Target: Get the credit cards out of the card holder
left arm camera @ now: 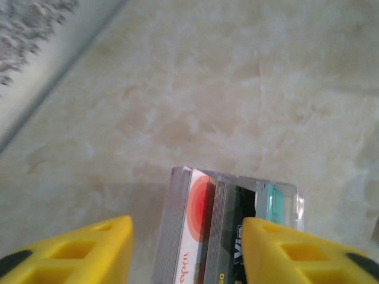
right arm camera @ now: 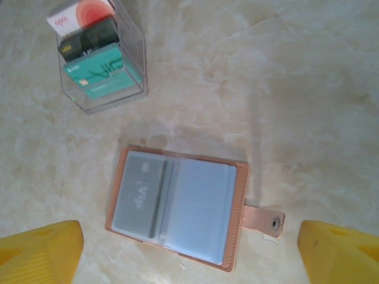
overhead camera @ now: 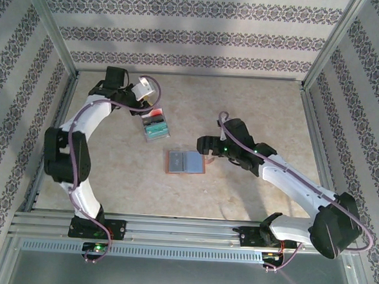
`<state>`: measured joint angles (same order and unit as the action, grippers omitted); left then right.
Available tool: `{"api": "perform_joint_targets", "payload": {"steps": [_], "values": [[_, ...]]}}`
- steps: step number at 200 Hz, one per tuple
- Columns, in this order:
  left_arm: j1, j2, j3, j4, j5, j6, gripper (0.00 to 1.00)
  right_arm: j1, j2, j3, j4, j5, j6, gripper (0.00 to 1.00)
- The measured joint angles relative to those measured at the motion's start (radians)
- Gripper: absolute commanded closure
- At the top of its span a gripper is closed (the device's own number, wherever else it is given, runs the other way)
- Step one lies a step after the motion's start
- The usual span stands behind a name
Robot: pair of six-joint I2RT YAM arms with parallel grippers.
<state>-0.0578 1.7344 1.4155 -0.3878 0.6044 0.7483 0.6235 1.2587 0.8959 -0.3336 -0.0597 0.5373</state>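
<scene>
1. Right gripper (overhead camera: pixel 203 146) hung over the beige marbled table (overhead camera: pixel 262 108), just right of the card holder (right arm camera: pixel 177 207) in the overhead view. Its yellow fingers (right arm camera: pixel 38 251) were spread wide with nothing between them.
2. Left gripper (overhead camera: pixel 150 109) stood toward the table's far left, over a clear plastic box (overhead camera: pixel 156 126). Its jaws were parted, up by the box's far end. We saw a gap beside the left finger but couldn't tell whether the right one touched the box.
3. We found the card holder lying open and flat near the table's middle, a tan rim around grey-blue pockets. It was near the box but apart from it.
4. Inside the box stood three credit cards (right arm camera: pixel 100 74) on edge: one white with a red circle, one black, one teal.
5. We saw a grey VIP card (right arm camera: pixel 139 192) tucked in the holder's left pocket in the right wrist view.
6. A tan snap strap (right arm camera: pixel 263 219) stuck out from the holder's right edge, flat on the table.
</scene>
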Motion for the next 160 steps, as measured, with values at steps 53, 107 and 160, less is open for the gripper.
{"api": "perform_joint_targets", "payload": {"steps": [53, 107, 160], "values": [[0.0, -0.332, -0.306, 0.25, -0.14, -0.305, 0.0, 0.096, 0.127, 0.095, -0.072, 0.072, -0.018, 0.12], [0.0, -0.586, -0.553, 0.328, -0.294, -0.595, 0.01, 0.191, 0.267, 0.175, -0.116, 0.101, -0.018, 0.15], [0.001, -0.765, -0.706, 0.348, -0.392, -0.853, 0.01, 0.252, 0.415, 0.262, -0.153, 0.1, -0.016, 0.15]]}}
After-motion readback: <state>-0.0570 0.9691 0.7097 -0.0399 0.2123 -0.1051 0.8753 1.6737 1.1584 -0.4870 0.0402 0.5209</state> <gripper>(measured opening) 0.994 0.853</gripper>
